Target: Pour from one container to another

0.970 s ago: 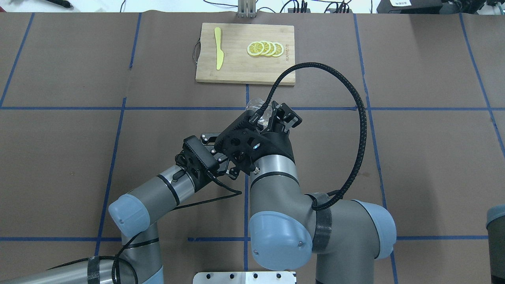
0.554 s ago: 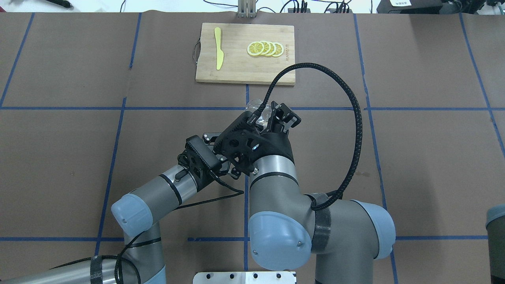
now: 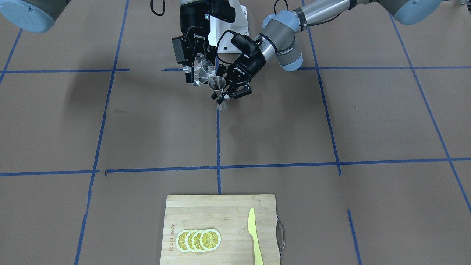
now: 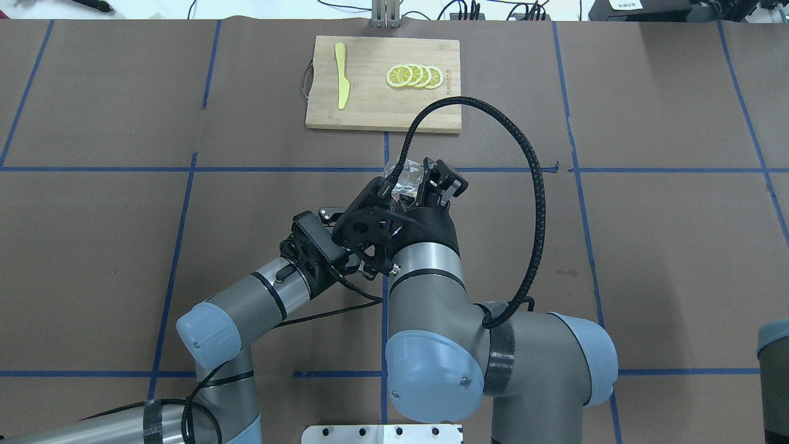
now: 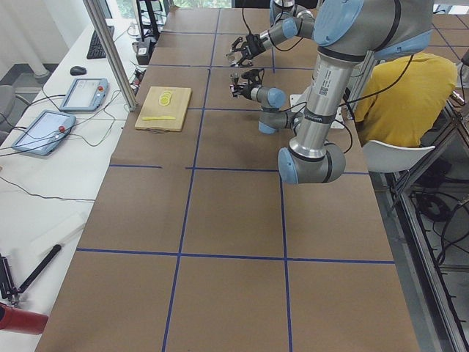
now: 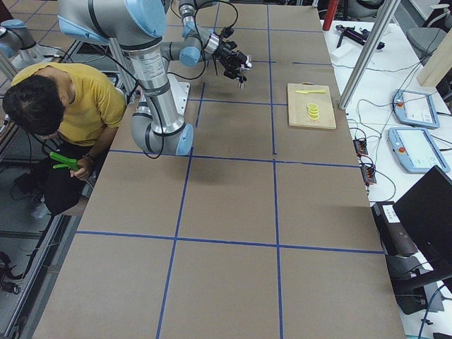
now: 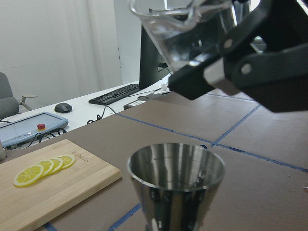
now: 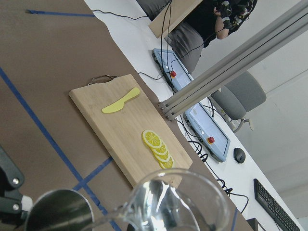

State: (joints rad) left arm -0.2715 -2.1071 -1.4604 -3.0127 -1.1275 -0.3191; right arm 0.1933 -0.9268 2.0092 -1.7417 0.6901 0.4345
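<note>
A steel jigger [image 3: 217,84] is held upright above the table, near its middle on the robot's side. My left gripper [image 3: 225,95] is shut on its waist. In the left wrist view the jigger [image 7: 175,185] fills the foreground with its mouth open upward. A clear glass pitcher [image 3: 203,70] hangs just beside and above it, tilted, with my right gripper [image 3: 198,74] shut on it. In the right wrist view the pitcher [image 8: 180,202] points its spout at the jigger [image 8: 60,211]. From overhead the right gripper [image 4: 431,180] and pitcher [image 4: 404,176] show, while the right wrist covers the left gripper.
A wooden cutting board [image 4: 370,111] lies at the table's far middle with lemon slices [image 4: 414,76] and a yellow knife [image 4: 341,75]. Part of my right arm shows at the near right edge. A person in a yellow shirt [image 6: 70,106] sits behind the robot.
The right wrist has turned a little, swinging its cable loop to the left and tilting the pitcher further. The left arm has edged slightly right and forward under it.
</note>
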